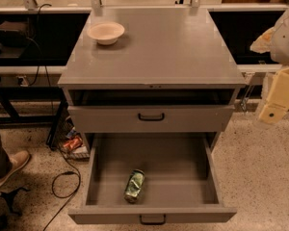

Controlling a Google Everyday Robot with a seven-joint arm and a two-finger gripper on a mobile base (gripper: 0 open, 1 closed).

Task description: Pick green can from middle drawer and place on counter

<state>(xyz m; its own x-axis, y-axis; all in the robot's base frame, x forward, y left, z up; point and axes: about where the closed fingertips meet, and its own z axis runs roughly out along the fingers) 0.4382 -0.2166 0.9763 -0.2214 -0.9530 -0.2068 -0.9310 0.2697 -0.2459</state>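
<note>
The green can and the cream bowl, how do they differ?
Colour: the green can is green; the bowl is plain cream.
Pose: the dented can lies on its side; the bowl stands upright.
Place: the can is in the open middle drawer; the bowl is on the counter.
Both are small and round, and neither is touched by the gripper, which hangs at the right edge.

No text, brand or number can be read anywhere in the view. Pale markings are carried by the dented green can (134, 186), seen lying in the open middle drawer (176, 177), but they cannot be made out as letters. The gripper (274, 107) is seen at the right edge, to the right of the counter (183, 52), with no readable label on it.
</note>
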